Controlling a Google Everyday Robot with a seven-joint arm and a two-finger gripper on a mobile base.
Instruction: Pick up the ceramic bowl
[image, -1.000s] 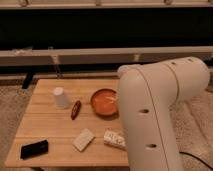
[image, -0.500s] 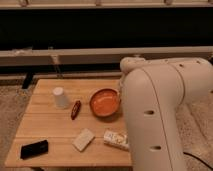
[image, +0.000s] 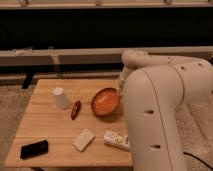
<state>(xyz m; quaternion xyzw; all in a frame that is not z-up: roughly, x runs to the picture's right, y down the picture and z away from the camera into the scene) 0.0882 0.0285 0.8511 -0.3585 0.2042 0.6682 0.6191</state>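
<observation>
The ceramic bowl (image: 105, 101), orange-red inside with a darker rim, hangs tilted from my gripper over the wooden table (image: 45, 117) at the right of its middle. My gripper (image: 119, 90) is at the bowl's far right rim, mostly hidden by my large white arm (image: 155, 110), which covers the table's right side. The gripper grips the rim. The small white cup (image: 60, 97) stands upside down to the left of the bowl.
A small dark red object (image: 75, 109) lies between the cup and the bowl. A pale block (image: 83, 139), a white packet (image: 116, 139) and a black flat object (image: 34, 148) lie near the table's front edge. A dark wall with a ledge (image: 60, 54) runs behind.
My arm has shifted right and its end has risen at the bowl's right rim. The bowl has been tilted and lifted; the other objects stay about where they were.
</observation>
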